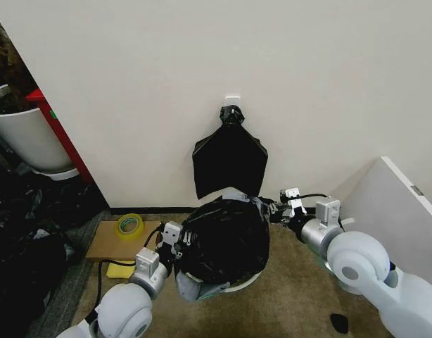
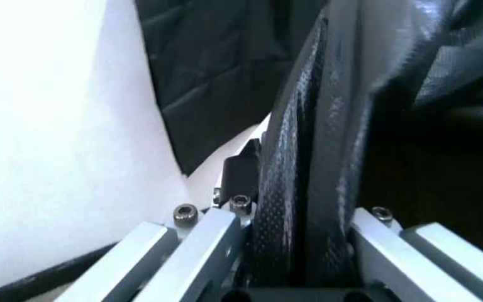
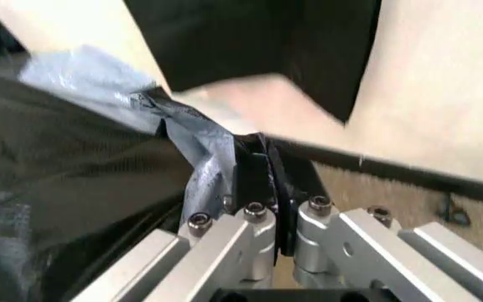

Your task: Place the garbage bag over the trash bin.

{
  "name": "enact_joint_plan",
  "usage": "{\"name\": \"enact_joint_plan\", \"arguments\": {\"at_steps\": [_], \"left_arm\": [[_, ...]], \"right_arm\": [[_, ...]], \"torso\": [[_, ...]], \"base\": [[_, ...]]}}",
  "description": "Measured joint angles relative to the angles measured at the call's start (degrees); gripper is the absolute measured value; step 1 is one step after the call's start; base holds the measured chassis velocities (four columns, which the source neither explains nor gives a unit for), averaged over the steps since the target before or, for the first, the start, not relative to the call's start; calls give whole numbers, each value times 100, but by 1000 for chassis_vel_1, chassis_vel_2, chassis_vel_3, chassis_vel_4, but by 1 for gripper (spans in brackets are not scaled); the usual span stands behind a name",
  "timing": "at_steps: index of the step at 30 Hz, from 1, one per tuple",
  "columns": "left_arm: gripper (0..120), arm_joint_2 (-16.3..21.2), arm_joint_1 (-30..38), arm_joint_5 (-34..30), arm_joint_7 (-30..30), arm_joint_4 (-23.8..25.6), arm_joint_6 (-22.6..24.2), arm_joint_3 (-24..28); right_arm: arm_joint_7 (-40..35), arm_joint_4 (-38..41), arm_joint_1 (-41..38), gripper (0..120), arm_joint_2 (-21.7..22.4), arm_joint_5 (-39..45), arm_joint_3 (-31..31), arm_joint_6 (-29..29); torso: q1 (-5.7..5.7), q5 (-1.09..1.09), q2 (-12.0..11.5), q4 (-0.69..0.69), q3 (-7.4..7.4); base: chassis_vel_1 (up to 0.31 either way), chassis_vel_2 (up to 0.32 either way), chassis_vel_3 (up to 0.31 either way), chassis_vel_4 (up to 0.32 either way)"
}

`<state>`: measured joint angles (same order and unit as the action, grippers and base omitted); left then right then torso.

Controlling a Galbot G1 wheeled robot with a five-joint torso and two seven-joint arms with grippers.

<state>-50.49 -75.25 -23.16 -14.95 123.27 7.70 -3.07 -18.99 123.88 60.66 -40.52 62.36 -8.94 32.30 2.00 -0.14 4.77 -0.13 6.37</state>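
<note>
The glossy black garbage bag (image 1: 223, 239) is draped over the trash bin, of which a strip of white base (image 1: 243, 284) peeks out low at the front. My left gripper (image 1: 176, 242) is at the bag's left side. In the left wrist view the wrinkled film (image 2: 309, 182) runs between the left gripper's (image 2: 285, 173) fingers, which are shut on it. My right gripper (image 1: 271, 208) is at the bag's rear right edge. Its black pads (image 3: 258, 176) are pressed together on a fold of the film (image 3: 212, 151).
A knotted bunch of flat black bags (image 1: 230, 158) hangs on the wall right behind. A yellow tape roll (image 1: 129, 225) lies on cardboard (image 1: 107, 243) to the left. Beyond it are a big white tub (image 1: 29, 141) and dark bags (image 1: 26, 253). A white panel (image 1: 402, 201) stands at the right.
</note>
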Motion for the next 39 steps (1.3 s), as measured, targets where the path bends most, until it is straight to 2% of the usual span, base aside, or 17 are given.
{"name": "enact_joint_plan", "arguments": {"at_steps": [6, 8, 11, 15, 16, 21, 23, 25, 27, 28, 30, 31, 33, 34, 36, 37, 39], "left_arm": [[1, -75, -3, -63, -52, -28, -41, 2], [1, -98, -2, -310, -157, -27, 33, -28], [1, -122, 11, -637, -288, -10, 174, -65], [1, -156, 80, -1231, -501, 25, 431, -158], [1, -156, 80, -1231, -501, 25, 431, -158], [1, -215, 88, -1621, -708, 52, 679, -314], [1, -242, 84, -1760, -785, 66, 757, -346], [1, -293, 73, -2167, -958, 124, 998, -389], [1, -318, 106, -2450, -1060, 143, 1175, -394], [1, -318, 106, -2450, -1060, 143, 1175, -394], [1, -375, 189, -2754, -1198, 142, 1410, -395], [1, -401, 227, -2869, -1269, 141, 1479, -383], [1, -449, 292, -3043, -1379, 130, 1565, -357], [1, -513, 354, -3223, -1487, 99, 1616, -328], [1, -527, 365, -3259, -1511, 89, 1622, -322], [1, -574, 393, -3377, -1608, 41, 1632, -313], [1, -615, 405, -3562, -1768, 3, 1636, -314]], "right_arm": [[344, -11, 183, 0, 117, 94, -70, 42], [366, 68, 293, 0, 56, 138, -163, 18], [349, 154, 488, 7, -65, 285, -389, -42], [346, 251, 968, 26, -298, 715, -1104, -166], [346, 251, 968, 26, -298, 715, -1104, -166], [268, 390, 1229, 46, -528, 1239, -1825, -237], [286, 488, 1297, 48, -558, 1259, -1954, -252], [569, 890, 1650, 60, -575, 857, -2125, -353], [949, 1246, 2052, 68, -538, 124, -2084, -508], [949, 1246, 2052, 68, -538, 124, -2084, -508], [1460, 1690, 2664, 79, -452, -1245, -1696, -765], [1529, 1776, 2783, 83, -441, -1494, -1596, -792], [1559, 1882, 2926, 86, -431, -1663, -1477, -785], [1515, 1950, 3064, 93, -438, -1574, -1355, -665], [1489, 1956, 3083, 94, -445, -1526, -1341, -634], [1338, 1972, 3147, 98, -494, -1222, -1307, -469], [1086, 1974, 3201, 100, -588, -766, -1322, -238]], "torso": [[0, -1, 0, 0, 0], [0, 0, 0, 0, 0], [0, 0, 0, 1, 0], [-1, 1, 0, 0, -1], [-1, 1, 0, 0, -1], [-1, 1, 0, 0, -1], [-1, 0, 0, 2, -1], [-1, -2, 0, 1, -1], [-1, 0, 0, 0, -1], [-1, 0, 0, 0, -1], [-1, 0, 1, -1, -1], [-1, 1, 1, 0, -1], [-1, -1, 1, 0, -1], [-1, -3, 1, -2, -1], [-1, -2, 1, -2, -1], [-1, 0, 1, -1, -1], [-1, 0, 1, 1, -1]], "base": [[0, 0, 0, 0], [0, 0, 0, 0], [0, 0, 0, 0], [0, 0, 0, 0], [0, 0, 0, 0], [0, 0, 0, 0], [0, 0, 0, 0], [0, 0, 0, 0], [0, 0, 0, 0], [0, 0, 0, 0], [0, 0, 0, 0], [0, 0, 0, 0], [0, 0, 0, 0], [0, 0, 0, 0], [0, 0, 0, 0], [0, 0, 0, 0], [0, 0, 0, 0]]}}
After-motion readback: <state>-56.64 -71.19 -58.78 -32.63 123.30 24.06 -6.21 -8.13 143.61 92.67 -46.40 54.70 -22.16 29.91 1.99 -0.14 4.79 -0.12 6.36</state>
